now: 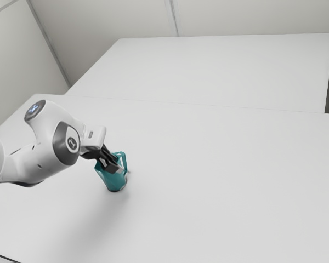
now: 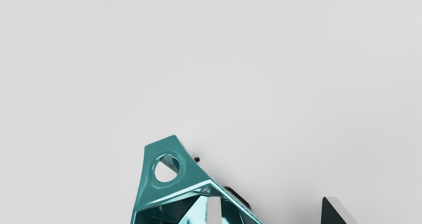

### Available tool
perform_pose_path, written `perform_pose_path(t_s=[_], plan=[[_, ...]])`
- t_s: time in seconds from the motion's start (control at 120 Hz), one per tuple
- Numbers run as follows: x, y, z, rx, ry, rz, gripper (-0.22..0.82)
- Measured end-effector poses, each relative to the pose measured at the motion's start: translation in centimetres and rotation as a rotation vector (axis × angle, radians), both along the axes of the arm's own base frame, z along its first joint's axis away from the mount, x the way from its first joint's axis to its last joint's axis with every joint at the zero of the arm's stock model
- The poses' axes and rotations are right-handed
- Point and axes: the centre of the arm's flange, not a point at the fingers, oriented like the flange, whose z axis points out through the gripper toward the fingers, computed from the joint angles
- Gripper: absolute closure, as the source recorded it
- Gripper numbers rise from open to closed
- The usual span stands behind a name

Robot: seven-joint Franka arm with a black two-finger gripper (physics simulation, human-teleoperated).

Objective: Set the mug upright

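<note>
Arm (image 1: 41,148) comes in from the exterior view's left, white with grey joint caps. Its body bends down to the wrist, and the black hand slopes downward toward the exterior view's right, its fingers reaching to the mouth of the mug. The gripper (image 1: 114,166) is spread: in the wrist view its two fingertips stand well apart, with a side of the mug between them, and they are not pinching it. One fingertip (image 2: 214,210) lies over the mug's opening; how deep it reaches I cannot tell. The other (image 2: 336,214) is outside the mug, apart from its wall.

Just to the exterior view's right of the wrist is the mug (image 1: 114,182), teal and glossy, on the near table (image 1: 225,192). It stands on its dark base, upright or close to it; a slight lean I cannot rule out. Its long axis runs up from the table, and its mouth faces up toward the hand. The body is wider at the mouth than at the foot. Inside, angled teal walls catch bright reflections, though part of the interior is out of sight. The handle (image 1: 125,163) points toward the exterior view's right; the wrist view shows a round hole near its outer end. Behind the near table is another pale surface (image 1: 225,68).
</note>
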Motion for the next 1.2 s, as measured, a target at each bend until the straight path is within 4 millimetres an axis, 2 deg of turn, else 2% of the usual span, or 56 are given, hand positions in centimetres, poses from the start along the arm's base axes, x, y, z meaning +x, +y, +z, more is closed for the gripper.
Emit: perform_pose_path(t_s=[0.167,0.3,0.433,0.5,0.575,0.625,0.708,0.8,0.883,0.992,1.1,1.2], plan=[[0.3,-0.4,0.9,-0.015,0.008,-0.002,0.35],[1.5,-1.1,3.1,-0.022,-0.022,-0.014,0.35],[3.9,-2.0,7.8,-0.003,-0.079,-0.054,0.34],[5.7,-2.6,11.3,0.020,-0.106,-0.088,0.34],[8.6,-3.5,16.3,0.062,-0.115,-0.139,0.32],[10.0,-3.0,18.7,0.085,-0.094,-0.139,0.30],[12.5,-1.0,20.6,0.093,-0.029,-0.103,0.25],[15.8,0.1,21.8,0.106,0.054,-0.061,0.17],[19.0,0.9,21.5,0.122,0.136,0.006,0.12],[22.8,-1.3,21.8,0.161,0.209,0.080,0.07],[23.2,-3.4,21.4,0.188,0.294,0.154,0.04],[22.7,-3.8,20.8,0.195,0.361,0.227,0.03]])
